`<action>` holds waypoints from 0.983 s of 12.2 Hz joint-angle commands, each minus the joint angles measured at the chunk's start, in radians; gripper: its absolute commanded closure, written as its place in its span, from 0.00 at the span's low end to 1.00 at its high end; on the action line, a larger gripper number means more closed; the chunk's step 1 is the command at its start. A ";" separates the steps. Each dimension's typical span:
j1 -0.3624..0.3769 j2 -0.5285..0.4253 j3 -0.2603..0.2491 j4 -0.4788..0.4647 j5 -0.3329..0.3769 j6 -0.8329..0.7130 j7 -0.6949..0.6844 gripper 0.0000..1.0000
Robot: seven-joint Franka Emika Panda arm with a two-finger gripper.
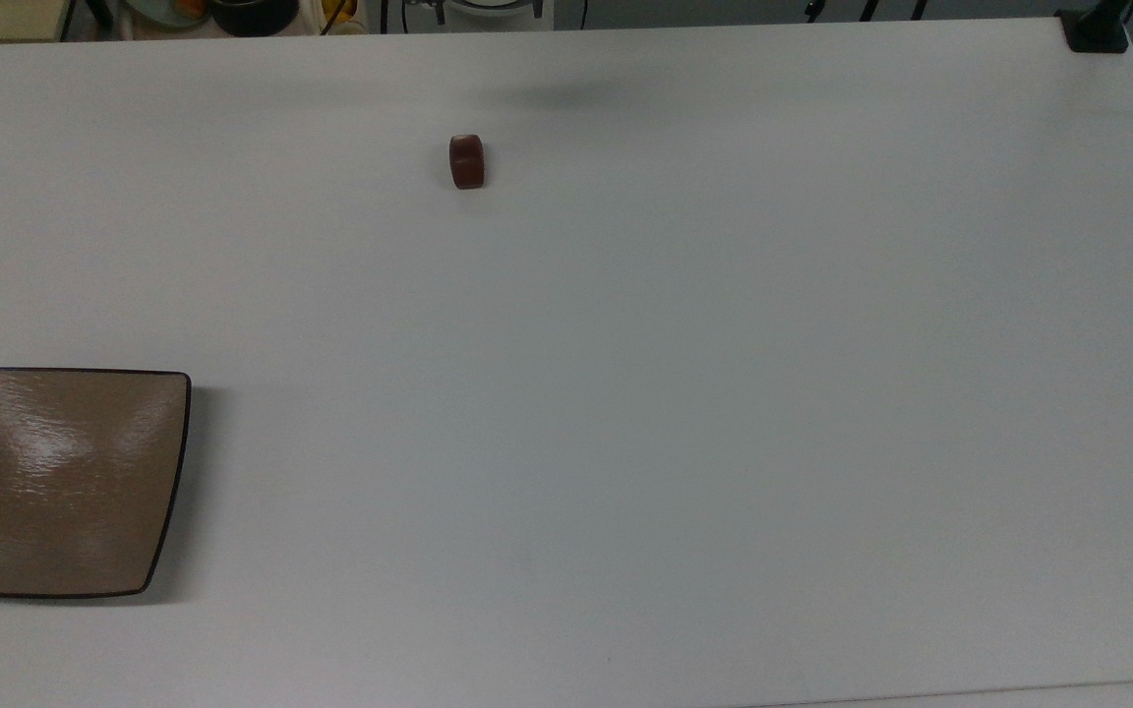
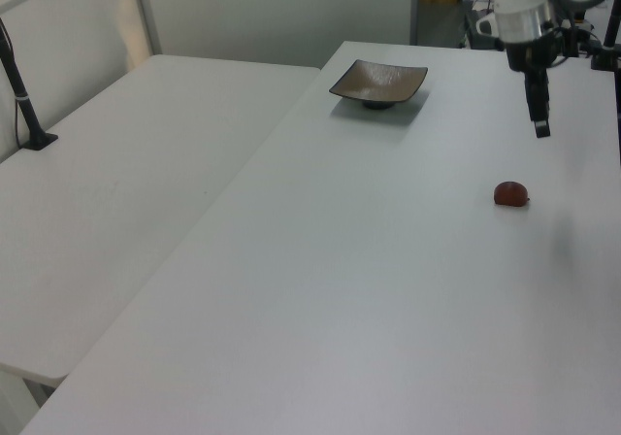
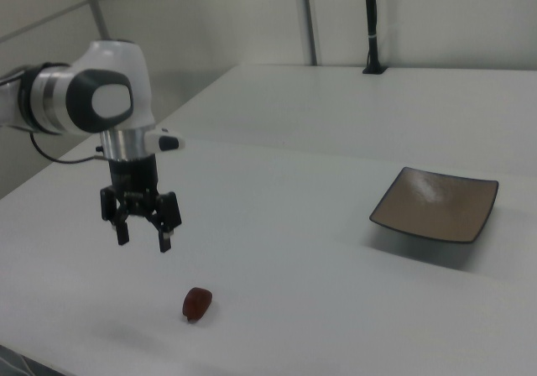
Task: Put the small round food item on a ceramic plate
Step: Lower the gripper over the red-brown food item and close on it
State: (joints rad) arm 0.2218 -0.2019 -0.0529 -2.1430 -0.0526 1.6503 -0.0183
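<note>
The gripper (image 3: pixel 143 238) hangs in the air with its jaws spread apart, holding nothing and touching nothing; its two dark fingers (image 3: pixel 122 232) point straight down at the white tabletop (image 3: pixel 319 250). In the right view the small round food item (image 3: pixel 197 304) lies on the tabletop below the gripper and a little to the right view's right, apart from it. In the left view the gripper (image 2: pixel 540 124) is above and slightly right of the food item (image 2: pixel 510 194). The ceramic plate (image 3: pixel 436 205) sits bare, well apart from both; in the top view it (image 1: pixel 55 482) is at the left edge, the food item (image 1: pixel 466 161) near the far side. Nothing lies between them. The white arm (image 3: pixel 84 99) reaches in from the right view's left, its wrist vertical.
</note>
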 commanded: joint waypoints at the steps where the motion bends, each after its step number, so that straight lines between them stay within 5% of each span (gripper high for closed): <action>1: 0.010 -0.050 -0.007 -0.159 -0.041 0.153 -0.020 0.00; 5: -0.009 -0.045 -0.007 -0.282 -0.072 0.369 -0.017 0.00; 12: -0.047 0.074 -0.010 -0.328 -0.076 0.649 -0.008 0.00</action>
State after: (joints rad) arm 0.1750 -0.1662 -0.0567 -2.4541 -0.1085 2.2261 -0.0185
